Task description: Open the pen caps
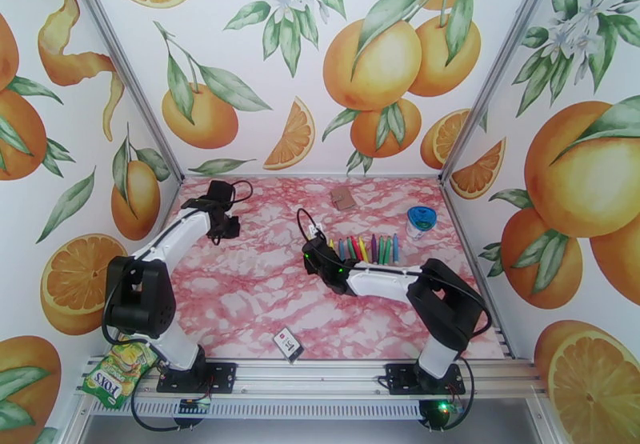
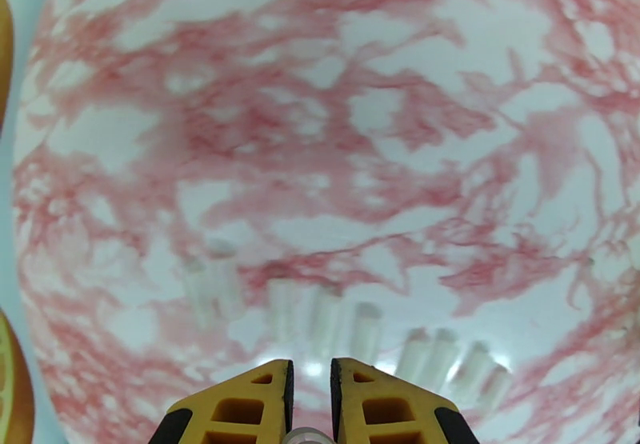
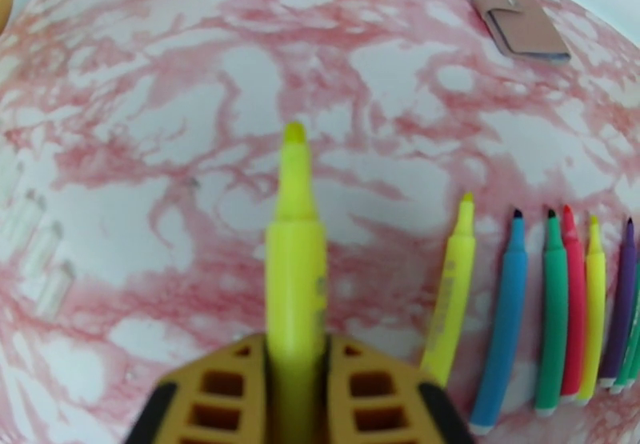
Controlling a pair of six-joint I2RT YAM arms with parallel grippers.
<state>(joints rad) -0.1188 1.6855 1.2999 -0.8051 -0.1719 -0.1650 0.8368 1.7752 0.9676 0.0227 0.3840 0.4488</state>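
The right jaws pinched an uncapped yellow marker (image 3: 296,222), tip toward twelve o'clock. The left jaws sat pressed together above pale caps (image 2: 324,322) on the bench (image 2: 320,118).

Top camera high behind near edge, looking down on table (image 1: 240,302), left wrist camera close over it, right wrist camera low, facing pens (image 3: 504,318), both seemingly sharing blurred pale caps (image 2: 324,322)

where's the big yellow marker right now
Right wrist view: the yellow marker is clamped in the right gripper, bare tip pointing away, just left of the markers lying in a row on the table.
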